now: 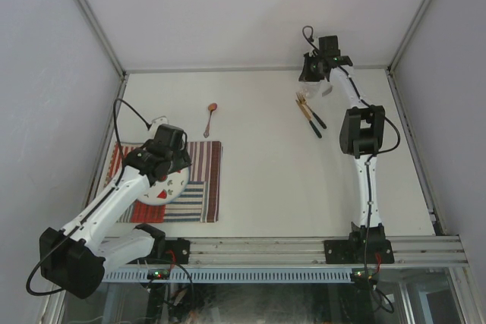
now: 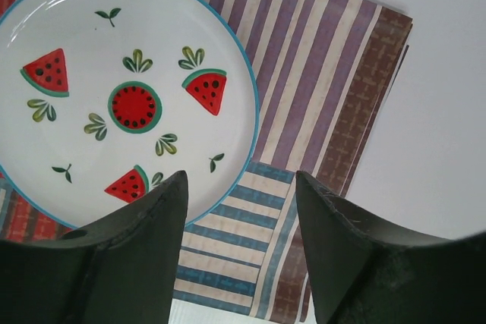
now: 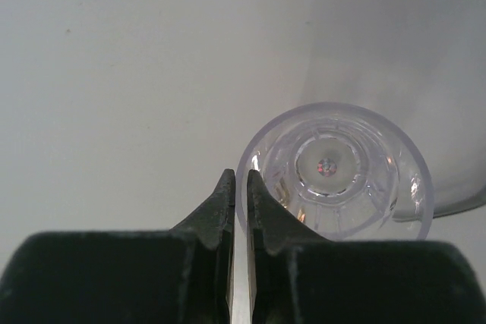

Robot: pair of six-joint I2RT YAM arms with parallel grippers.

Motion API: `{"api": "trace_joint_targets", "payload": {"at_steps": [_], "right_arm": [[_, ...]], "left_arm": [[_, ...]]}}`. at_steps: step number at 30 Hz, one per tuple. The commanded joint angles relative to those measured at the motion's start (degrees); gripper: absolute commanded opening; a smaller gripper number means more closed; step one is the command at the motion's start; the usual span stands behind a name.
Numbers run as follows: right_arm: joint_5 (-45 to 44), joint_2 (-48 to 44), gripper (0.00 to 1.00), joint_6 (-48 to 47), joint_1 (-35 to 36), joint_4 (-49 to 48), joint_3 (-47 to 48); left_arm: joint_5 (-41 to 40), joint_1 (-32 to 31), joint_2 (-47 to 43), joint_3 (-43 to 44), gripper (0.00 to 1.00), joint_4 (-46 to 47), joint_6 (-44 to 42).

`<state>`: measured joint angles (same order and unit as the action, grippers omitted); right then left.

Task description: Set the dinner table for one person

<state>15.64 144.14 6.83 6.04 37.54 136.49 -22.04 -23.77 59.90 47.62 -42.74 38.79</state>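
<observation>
The dinner table is a plain off-white top. A white plate with watermelon pictures and a blue rim lies on a striped placemat at the near left. My left gripper is open and empty, hovering over the plate's right edge and the placemat. My right gripper is at the far right. It is shut on the rim of a clear glass, with one finger inside and one outside.
A spoon with a brown bowl lies just beyond the placemat. A fork and knife with dark handles lie near the right arm. A small white camera sits on the left gripper. Aluminium rails edge the table.
</observation>
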Motion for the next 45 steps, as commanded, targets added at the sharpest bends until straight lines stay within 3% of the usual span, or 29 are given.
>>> {"api": "trace_joint_targets", "payload": {"at_steps": [1, 12, 22, 32, 45], "right_arm": [[3.0, 0.4, 0.0, 1.1, 2.5, -0.1, -0.6], [5.9, -2.1, 0.0, 3.3, 5.3, -0.5, -0.9], [8.8, -5.8, 0.0, 3.1, 10.5, -1.3, -9.6], [12.0, -7.5, 0.0, 5.5, 14.4, -0.2, -10.8], [15.8, -16.6, 0.0, 5.6, 22.6, -3.3, -25.6]], "left_arm": [[0.5, -0.1, -0.2, -1.1, 0.59, 2.0, 1.1], [0.6, 0.0, 1.2, -1.3, 0.44, 3.6, 1.1], [-0.6, 0.0, 3.7, 1.9, 0.43, 4.2, 0.7], [-1.3, 0.0, 7.7, 5.8, 0.43, 5.1, 0.0], [-4.6, 0.9, 10.8, 8.9, 0.41, 4.0, -2.7]]}}
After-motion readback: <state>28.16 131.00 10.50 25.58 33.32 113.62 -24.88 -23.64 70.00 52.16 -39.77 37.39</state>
